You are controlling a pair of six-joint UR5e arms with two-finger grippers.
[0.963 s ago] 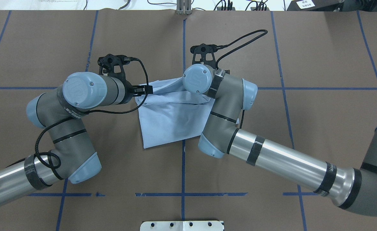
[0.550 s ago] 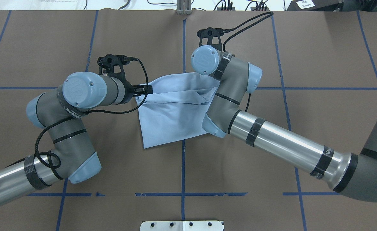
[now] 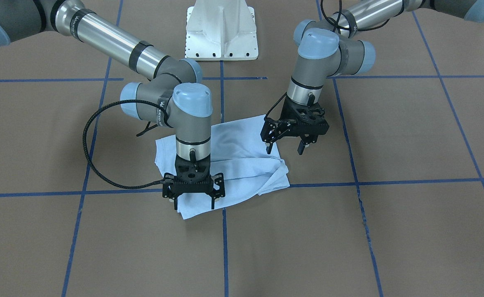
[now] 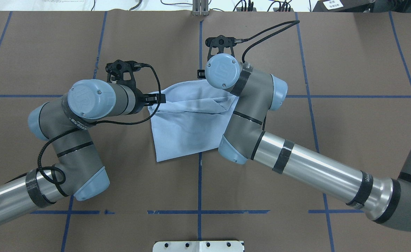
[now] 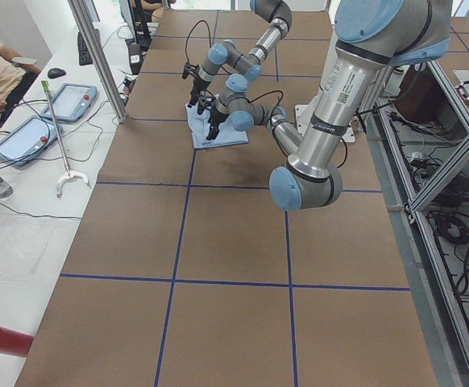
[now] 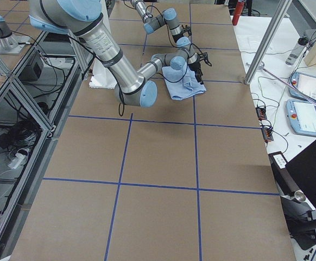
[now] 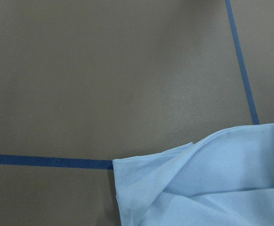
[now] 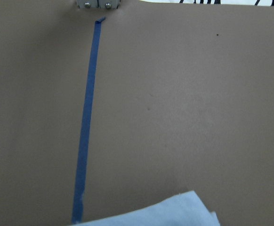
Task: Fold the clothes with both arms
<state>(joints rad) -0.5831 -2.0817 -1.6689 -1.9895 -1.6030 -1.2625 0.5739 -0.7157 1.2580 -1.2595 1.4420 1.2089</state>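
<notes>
**Item Count**

T-shirt [image 3: 242, 165]: one.
Robot arms: two, the left arm [image 3: 328, 53] and the right arm [image 3: 159, 86].
Grippers: two, one per arm, the left gripper [image 3: 285, 149] and the right gripper [image 3: 194, 205], each with two fingers.
Pedestal base [image 3: 221, 33]: one.
Counter [image 3: 390, 227]: one.
Touch-screen pendants: two, the near pendant [image 5: 21, 139] and the far pendant [image 5: 72, 101].

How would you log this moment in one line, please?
light blue fabric T-shirt partly folded on brown table; black left gripper open, empty, over shirt edge; black right gripper open, empty, over shirt corner
</notes>
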